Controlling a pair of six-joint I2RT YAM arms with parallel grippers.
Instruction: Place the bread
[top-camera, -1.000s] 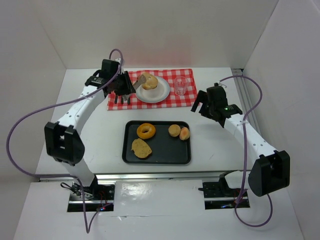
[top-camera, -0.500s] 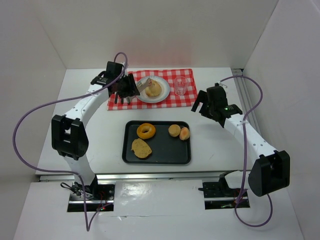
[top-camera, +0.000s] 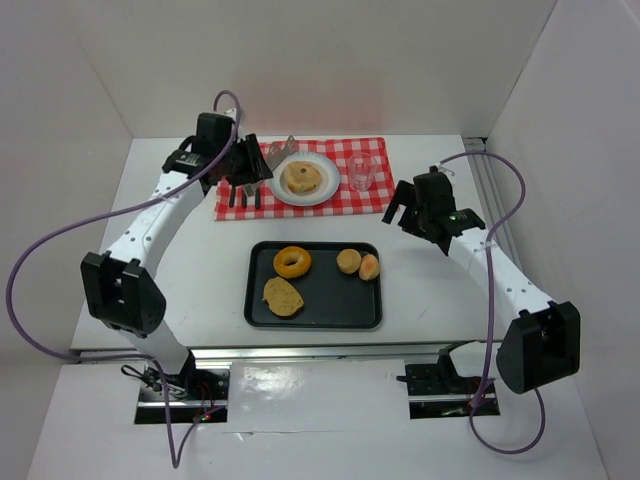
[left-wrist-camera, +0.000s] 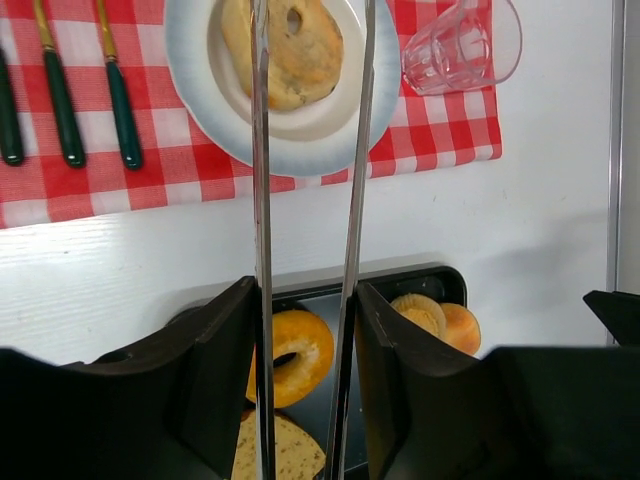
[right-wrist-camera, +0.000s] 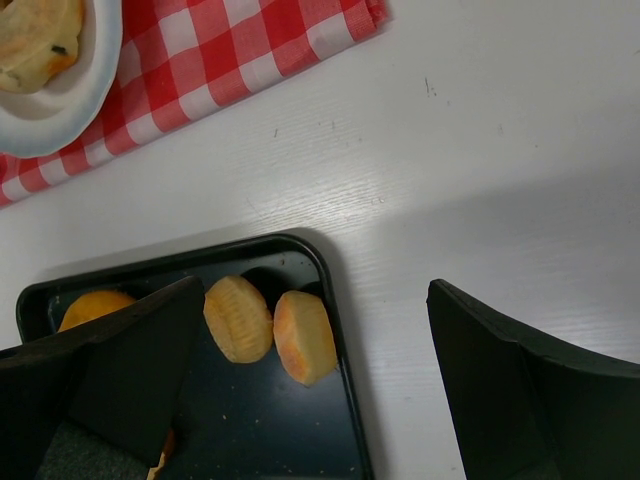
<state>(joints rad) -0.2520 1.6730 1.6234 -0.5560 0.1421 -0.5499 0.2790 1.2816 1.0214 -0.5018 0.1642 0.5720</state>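
1. Your left tool is closed part-way on the tongs, whose blades stand apart. The bread lies flat on the plate ahead of the tool, under the blade tips. Pull back too low and a blade may drag it off.
2. The left blade crosses the bread, but is raised clear of it. Squeeze now and you would not grip the bread.
3. The glass stands just right of the tips. A sideways swing could topple it.
4. Your right tool hangs wide open and empty, well away. Leave it there.
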